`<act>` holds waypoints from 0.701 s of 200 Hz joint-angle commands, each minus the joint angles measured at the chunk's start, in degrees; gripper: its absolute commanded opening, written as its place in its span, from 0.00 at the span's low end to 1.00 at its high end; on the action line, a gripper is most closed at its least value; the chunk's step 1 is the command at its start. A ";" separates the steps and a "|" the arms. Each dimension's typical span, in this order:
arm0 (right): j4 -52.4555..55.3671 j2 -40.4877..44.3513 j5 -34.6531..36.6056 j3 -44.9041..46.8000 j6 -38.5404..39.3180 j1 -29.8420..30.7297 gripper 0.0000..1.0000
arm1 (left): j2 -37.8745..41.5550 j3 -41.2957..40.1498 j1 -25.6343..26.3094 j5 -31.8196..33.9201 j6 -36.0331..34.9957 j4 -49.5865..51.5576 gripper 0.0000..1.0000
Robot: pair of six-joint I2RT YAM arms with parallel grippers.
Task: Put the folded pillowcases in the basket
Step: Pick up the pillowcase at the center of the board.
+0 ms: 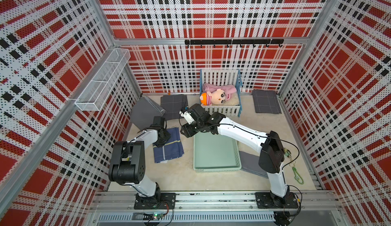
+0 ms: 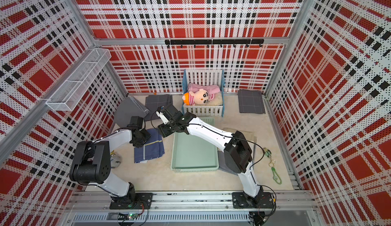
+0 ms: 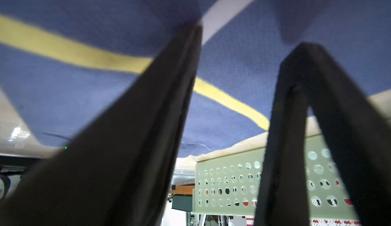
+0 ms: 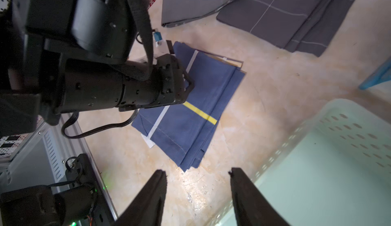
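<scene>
Two grippers, both empty: your left gripper (image 1: 161,139), jaws parted, rests its tips on the folded pillowcase (image 1: 172,150), so it is nearer; your right gripper (image 4: 196,171) hovers, jaws spread, over the gap; right of that lies the basket (image 1: 215,168), long side parallel to the pillowcase's

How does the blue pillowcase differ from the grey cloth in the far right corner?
The pillowcase has a yellow and a white stripe; the grey cloth has thin pale lines. The pillowcase lies beside the basket; the grey cloth lies by the back wall. Both are folded flat.
</scene>
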State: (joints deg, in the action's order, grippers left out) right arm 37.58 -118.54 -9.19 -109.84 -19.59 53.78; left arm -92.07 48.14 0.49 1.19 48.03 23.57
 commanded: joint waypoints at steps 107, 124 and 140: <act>19.46 -20.65 6.74 -22.70 -8.94 -0.62 0.66 | 8.86 -10.27 0.63 -0.10 22.99 -12.15 0.34; 19.29 -21.55 5.94 -22.78 -9.80 -0.39 0.66 | 11.88 -11.05 0.92 0.54 22.70 -11.93 0.34; 19.20 -22.38 5.20 -22.91 -10.12 0.05 0.66 | 14.30 -10.60 0.91 1.35 21.93 -10.62 0.35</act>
State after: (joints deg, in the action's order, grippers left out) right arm 55.51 -139.37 -3.27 -132.16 -28.03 53.15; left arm -81.62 37.32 0.95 0.23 69.25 12.03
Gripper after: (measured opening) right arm 0.664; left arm 0.343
